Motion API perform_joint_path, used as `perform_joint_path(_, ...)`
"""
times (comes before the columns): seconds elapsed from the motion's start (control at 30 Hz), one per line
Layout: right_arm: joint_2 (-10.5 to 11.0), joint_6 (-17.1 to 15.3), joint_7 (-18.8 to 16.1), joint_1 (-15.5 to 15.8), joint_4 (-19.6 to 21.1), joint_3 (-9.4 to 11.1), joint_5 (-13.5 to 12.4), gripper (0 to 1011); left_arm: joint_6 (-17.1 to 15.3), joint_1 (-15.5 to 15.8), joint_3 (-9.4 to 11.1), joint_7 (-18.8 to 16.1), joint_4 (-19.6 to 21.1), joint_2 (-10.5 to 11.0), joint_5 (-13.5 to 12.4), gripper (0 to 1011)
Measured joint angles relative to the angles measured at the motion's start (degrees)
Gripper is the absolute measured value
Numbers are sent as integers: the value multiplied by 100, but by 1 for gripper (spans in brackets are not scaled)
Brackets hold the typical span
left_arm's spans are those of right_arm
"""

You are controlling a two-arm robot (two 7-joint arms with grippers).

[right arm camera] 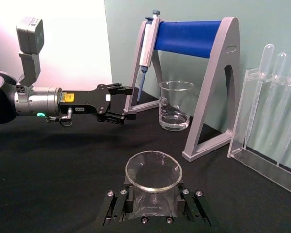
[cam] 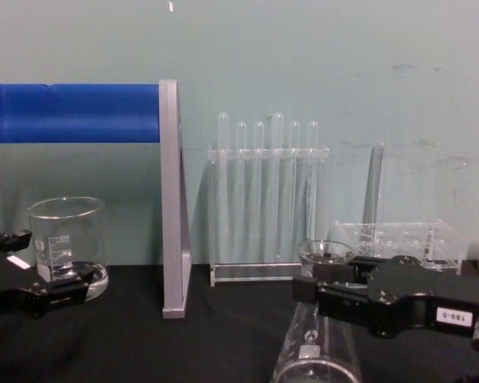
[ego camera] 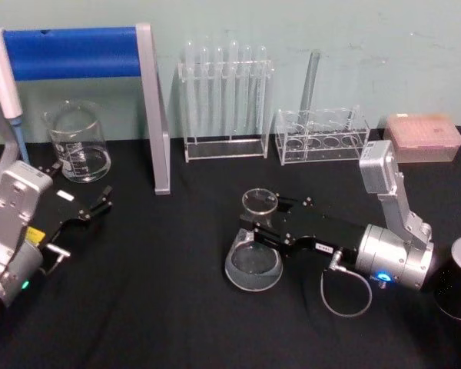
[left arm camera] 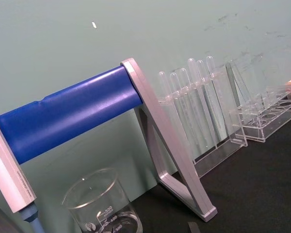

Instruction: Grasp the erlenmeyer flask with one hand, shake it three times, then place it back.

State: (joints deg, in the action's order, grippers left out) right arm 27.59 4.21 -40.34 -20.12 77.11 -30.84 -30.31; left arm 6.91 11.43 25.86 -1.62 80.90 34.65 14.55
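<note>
My right black blocky gripper (ego camera: 261,224) pinches the neck of the clear glass conical flask (ego camera: 253,267), base seemingly down on the black cloth (ego camera: 177,307), right of the silver stand with the blue bar (ego camera: 160,123). Grasp looks made; the shakes seem done, and only the end of the set-down and the release remain. My left gripper (ego camera: 98,206) idles left of that stand, fingers spread.

White label (cam: 453,317) on hand (cam: 322,292) reading perhaps 180-5, beaker (left arm camera: 103,204) graduations 500, 400
</note>
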Motion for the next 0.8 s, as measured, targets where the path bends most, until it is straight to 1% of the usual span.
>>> perform_joint_path(0.8, 21, -27, -72, -41, -72, -53, 36, 449, 0, 0, 0, 0, 0, 0, 0, 1001)
